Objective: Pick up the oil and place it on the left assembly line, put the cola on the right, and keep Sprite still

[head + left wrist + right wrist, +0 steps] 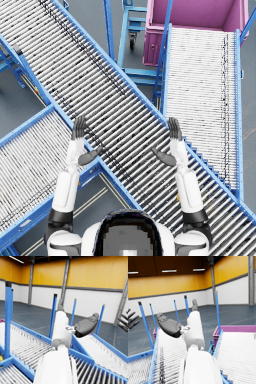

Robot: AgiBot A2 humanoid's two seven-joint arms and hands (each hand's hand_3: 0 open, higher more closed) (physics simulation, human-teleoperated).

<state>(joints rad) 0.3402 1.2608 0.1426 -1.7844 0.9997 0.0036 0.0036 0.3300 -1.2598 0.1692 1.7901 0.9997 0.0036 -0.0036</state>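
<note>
Dark and empty, the left hand [80,145] and right hand [173,145] hover over the middle roller conveyor [100,70], fingers straight and spread, thumbs turned inward, touching nothing. A bit of yellow, likely the oil, shows on the middle line beside the right forearm; cola and Sprite show in no view, so their place cannot be told.

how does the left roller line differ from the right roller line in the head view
The left roller line slants toward the picture's lower left; the right roller line runs straight up the picture. The right roller line ends at a pink bin; no bin shows by the left one in this view. Both have grey rollers between blue rails and meet the middle line.
</note>
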